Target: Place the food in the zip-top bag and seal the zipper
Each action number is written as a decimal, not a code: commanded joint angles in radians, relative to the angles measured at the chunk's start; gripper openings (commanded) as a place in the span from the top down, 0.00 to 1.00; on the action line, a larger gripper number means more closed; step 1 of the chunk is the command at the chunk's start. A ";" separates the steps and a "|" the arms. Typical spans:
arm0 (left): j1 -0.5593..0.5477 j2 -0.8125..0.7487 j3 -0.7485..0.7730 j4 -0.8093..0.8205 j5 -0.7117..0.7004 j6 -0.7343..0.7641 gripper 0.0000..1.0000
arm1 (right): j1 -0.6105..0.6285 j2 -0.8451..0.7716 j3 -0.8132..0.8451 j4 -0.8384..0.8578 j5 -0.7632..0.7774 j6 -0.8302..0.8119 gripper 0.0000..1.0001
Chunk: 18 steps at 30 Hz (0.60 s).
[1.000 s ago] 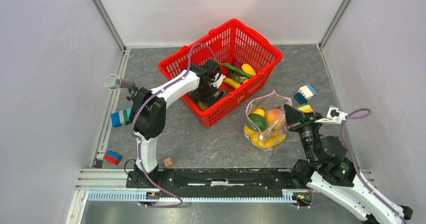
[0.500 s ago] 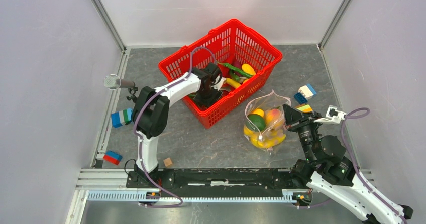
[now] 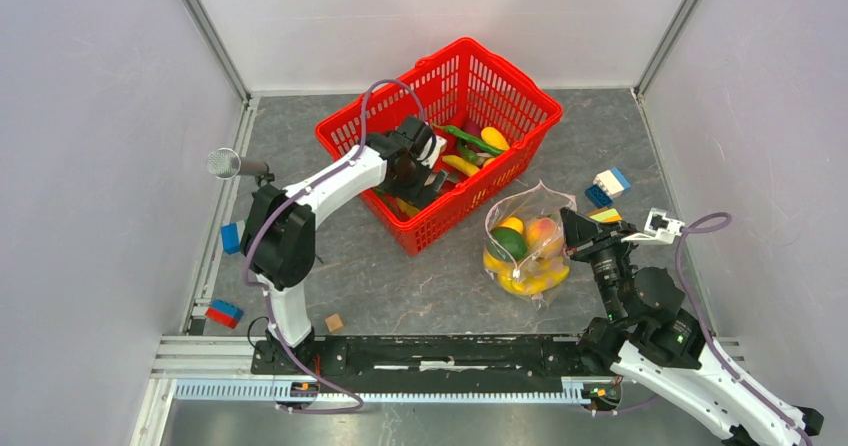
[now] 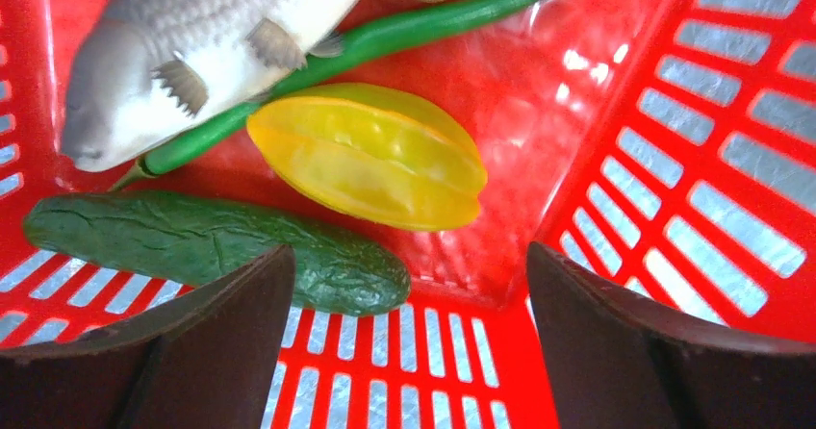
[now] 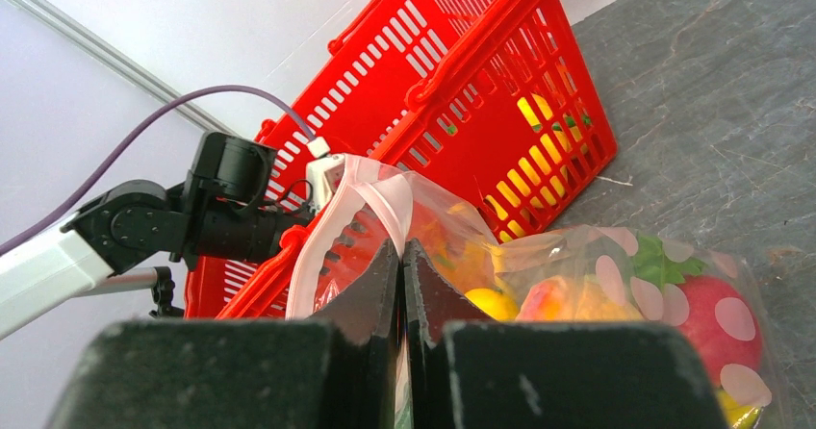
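Our left hand [image 4: 406, 256] sits deep in the red basket [image 4: 674, 160]: its wall crowds one finger, the cucumber [image 4: 212, 246] lies under the other (star fruit [image 4: 370, 155] ahead of the gap). Bare worktop [image 3: 420, 276] lies outside, toward the zip-top bag [image 3: 540, 201].

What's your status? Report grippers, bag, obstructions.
Left gripper open, inside red basket over starfruit. Right gripper shut on zip-top bag near its open mouth, food inside. Cucumber lies against starfruit's near side.
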 commanded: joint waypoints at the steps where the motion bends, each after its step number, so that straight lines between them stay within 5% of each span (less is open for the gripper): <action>1: 0.003 -0.028 -0.009 0.071 -0.066 -0.091 0.00 | 0.004 0.000 0.004 0.019 0.002 0.009 0.94; 15: 0.004 0.027 -0.152 0.310 -0.128 -0.302 0.01 | 0.004 -0.023 0.002 -0.007 0.024 0.016 0.93; 18: 0.004 0.020 -0.187 0.348 -0.152 -0.310 0.08 | 0.004 -0.028 0.004 -0.012 0.029 0.017 0.93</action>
